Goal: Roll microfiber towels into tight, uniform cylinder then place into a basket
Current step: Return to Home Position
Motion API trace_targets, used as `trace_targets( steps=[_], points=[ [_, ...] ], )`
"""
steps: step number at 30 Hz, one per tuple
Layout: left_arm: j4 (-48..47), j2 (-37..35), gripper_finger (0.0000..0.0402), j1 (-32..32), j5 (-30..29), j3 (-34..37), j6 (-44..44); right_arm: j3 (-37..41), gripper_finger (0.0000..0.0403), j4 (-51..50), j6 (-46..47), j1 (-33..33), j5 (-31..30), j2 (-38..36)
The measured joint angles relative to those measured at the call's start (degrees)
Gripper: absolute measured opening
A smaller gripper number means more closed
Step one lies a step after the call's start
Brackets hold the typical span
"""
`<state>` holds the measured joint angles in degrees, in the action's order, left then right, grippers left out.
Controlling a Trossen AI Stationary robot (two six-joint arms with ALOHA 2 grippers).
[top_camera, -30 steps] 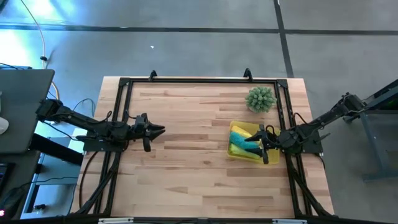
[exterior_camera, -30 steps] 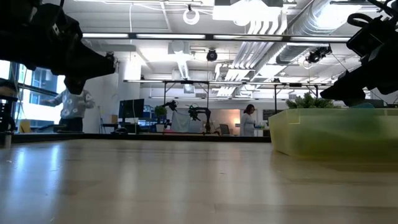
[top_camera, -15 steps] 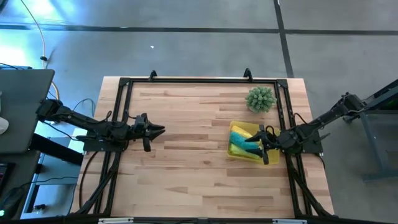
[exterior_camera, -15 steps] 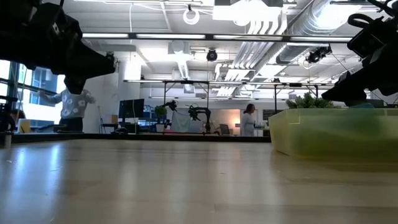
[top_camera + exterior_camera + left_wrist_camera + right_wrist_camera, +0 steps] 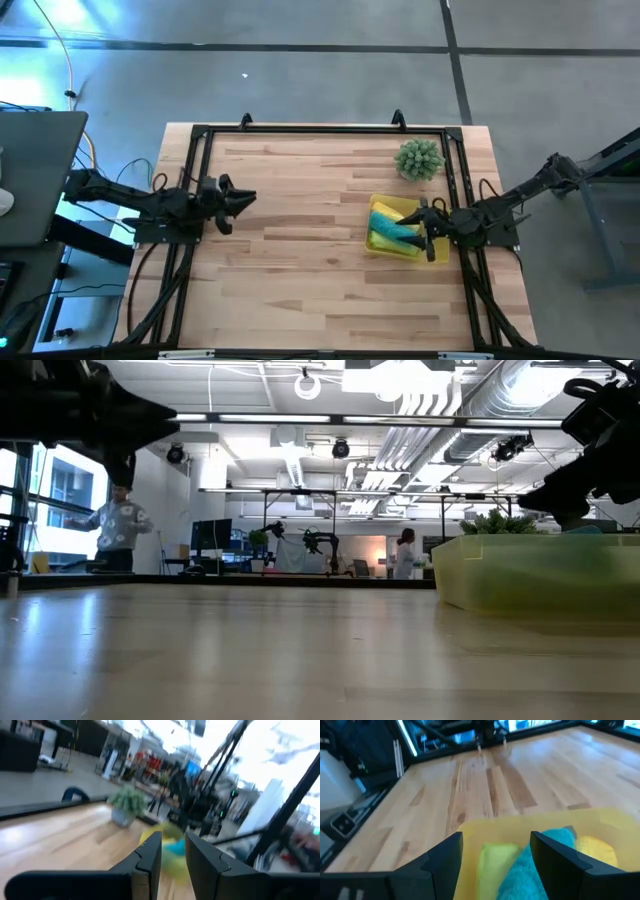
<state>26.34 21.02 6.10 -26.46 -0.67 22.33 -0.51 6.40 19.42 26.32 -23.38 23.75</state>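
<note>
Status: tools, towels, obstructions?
Left tool open, empty, at table's left. Right tool open, empty, at basket's right edge. Three towels in basket. Plant beside basket, not touching.

The right gripper (image 5: 496,840) is hovering over the basket (image 5: 520,819), its fingers standing wide apart. Inside, a blue towel (image 5: 517,877) is lying between a green towel (image 5: 492,865) and a yellow towel (image 5: 595,850). The table (image 5: 520,775) is stretching away beyond, with dark shapes (image 5: 445,735) at its far edge, possibly the other arm.
</note>
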Motion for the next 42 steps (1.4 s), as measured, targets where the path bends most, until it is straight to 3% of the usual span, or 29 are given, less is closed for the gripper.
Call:
trace_targets(
  steps=[9, 20, 31, 42],
  points=[
    [0.02, -9.92, 0.0076, -5.66, 0.00, 0.00, 0.00, 0.00, 0.0225, -2.52, -0.16, -5.58, 0.00, -10.63],
    [0.01, -17.81, 0.0076, -17.23, -0.04, 0.00, 0.00, 0.00, 0.0225, -2.49, -0.01, -19.33, -0.02, -18.10],
    [0.01, -20.84, 0.0076, -31.02, -0.04, -0.02, 0.01, 0.00, 0.0225, -2.42, 0.00, -36.59, -0.03, -23.79],
    [-0.14, -20.84, 0.0076, -44.54, 0.07, -0.02, 0.00, 0.00, 0.0225, -2.45, 0.00, -53.75, -0.04, -23.59]
  ],
)
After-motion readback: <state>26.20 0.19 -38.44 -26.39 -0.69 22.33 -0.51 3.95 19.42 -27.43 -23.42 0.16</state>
